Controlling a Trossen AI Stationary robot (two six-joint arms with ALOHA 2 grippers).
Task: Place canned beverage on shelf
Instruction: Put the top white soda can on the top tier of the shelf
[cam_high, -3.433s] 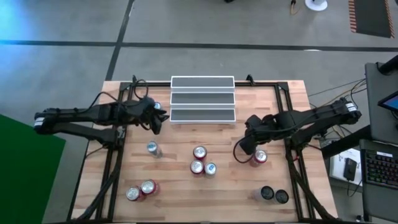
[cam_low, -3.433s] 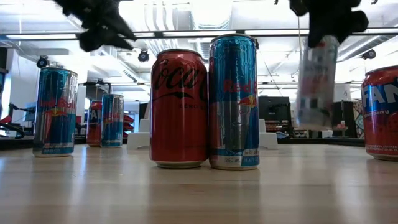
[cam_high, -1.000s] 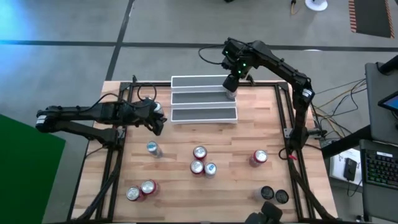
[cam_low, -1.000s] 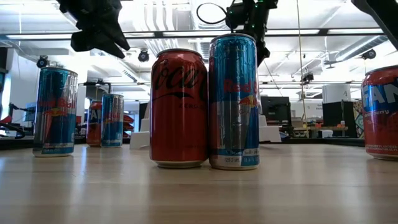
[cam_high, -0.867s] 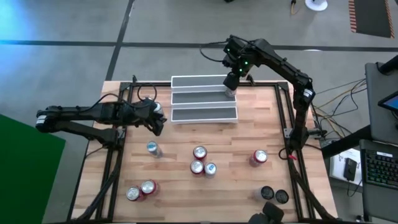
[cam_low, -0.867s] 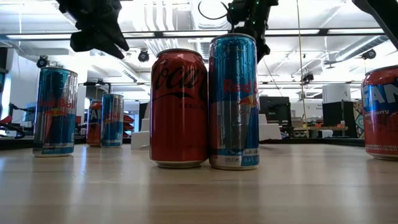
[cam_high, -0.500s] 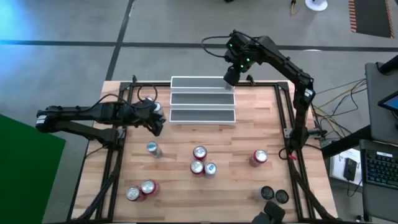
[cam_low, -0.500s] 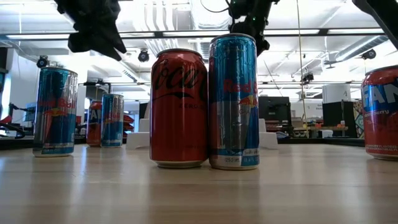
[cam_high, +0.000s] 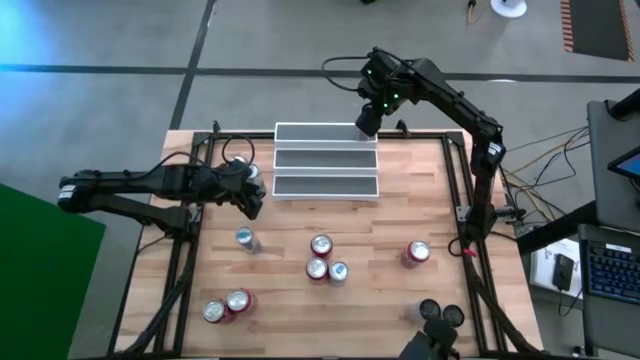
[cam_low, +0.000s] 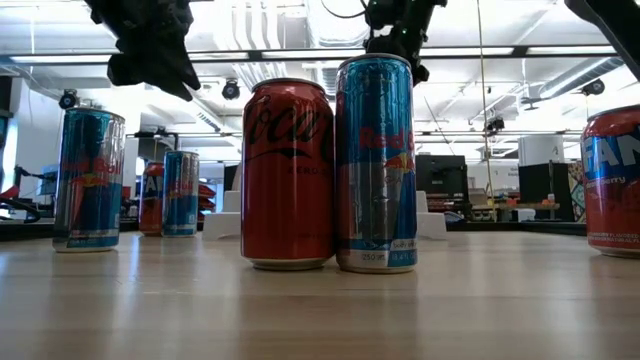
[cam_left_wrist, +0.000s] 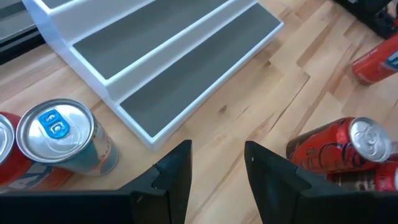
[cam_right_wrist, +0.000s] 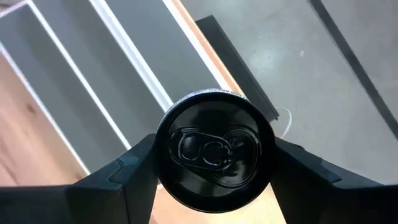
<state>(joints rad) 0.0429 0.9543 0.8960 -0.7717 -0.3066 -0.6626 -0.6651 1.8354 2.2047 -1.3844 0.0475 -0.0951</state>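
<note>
Wood tabletop (cam_high: 420, 200): right fingers (cam_right_wrist: 298, 168) clamp black can (cam_right_wrist: 213, 149) over shelf (cam_high: 325, 160); left fingers (cam_left_wrist: 177, 171) parted.

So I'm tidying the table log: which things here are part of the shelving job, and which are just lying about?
In the job:
- shelf
- black can, held in the right hand over the shelf's top right corner

Lying about:
- loose cans on the table
- left hand, open, waiting left of the shelf
</note>
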